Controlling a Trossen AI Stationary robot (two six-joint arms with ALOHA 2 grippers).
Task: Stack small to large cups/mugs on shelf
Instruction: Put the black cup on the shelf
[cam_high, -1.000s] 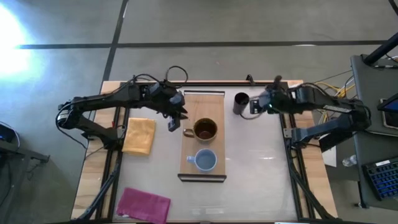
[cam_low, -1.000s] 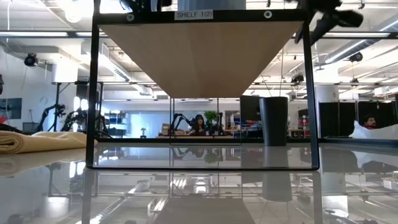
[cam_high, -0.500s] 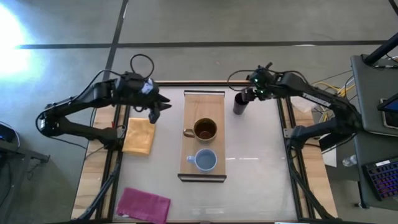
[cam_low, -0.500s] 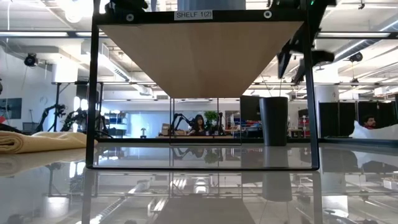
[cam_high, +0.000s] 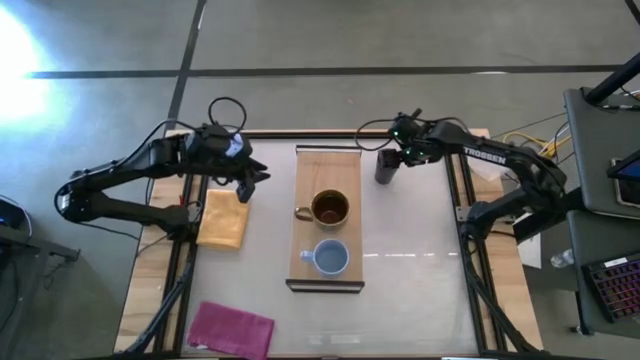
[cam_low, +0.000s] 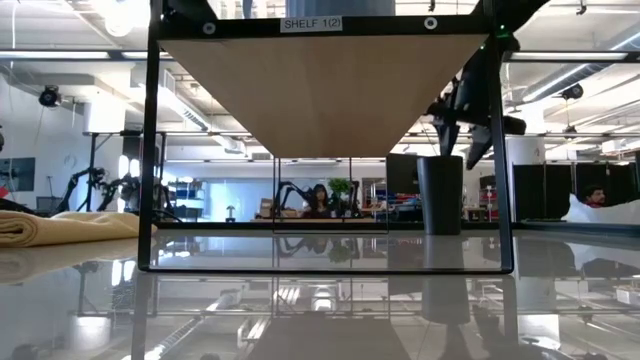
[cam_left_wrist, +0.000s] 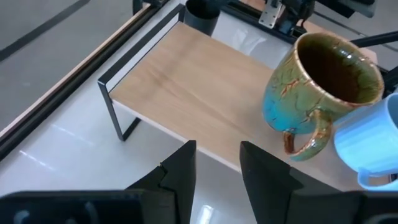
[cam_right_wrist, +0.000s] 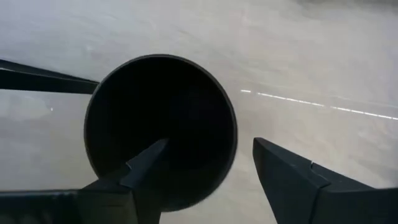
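Note:
The light-wood shelf (cam_high: 328, 170) stands mid-table. On it stand the mustard-brown mug (cam_high: 330, 208) and, nearer, the light-blue cup (cam_high: 330, 257). Both also show in the left wrist view, the mug (cam_left_wrist: 323, 93) and the cup (cam_left_wrist: 373, 149). The black cup (cam_high: 386, 167) stands upright on the table, right of the shelf's far end. My right gripper (cam_high: 394, 157) is open and points down just above the black cup (cam_right_wrist: 161, 124); one finger is over its mouth, the other outside its rim. My left gripper (cam_high: 247, 188) is open and empty, left of the shelf.
A yellow cloth (cam_high: 224, 217) lies left of the shelf, under my left arm. A magenta cloth (cam_high: 232, 328) lies at the near left corner. The shelf stands on a black wire frame (cam_left_wrist: 115, 106). Bare table lies right of the shelf.
My left gripper has drawn back from the mug's handle toward the table's left edge. My right gripper has moved from the black cup's right side to over its mouth, tipped to point down, and come lower toward the rim. The cups have stayed put.

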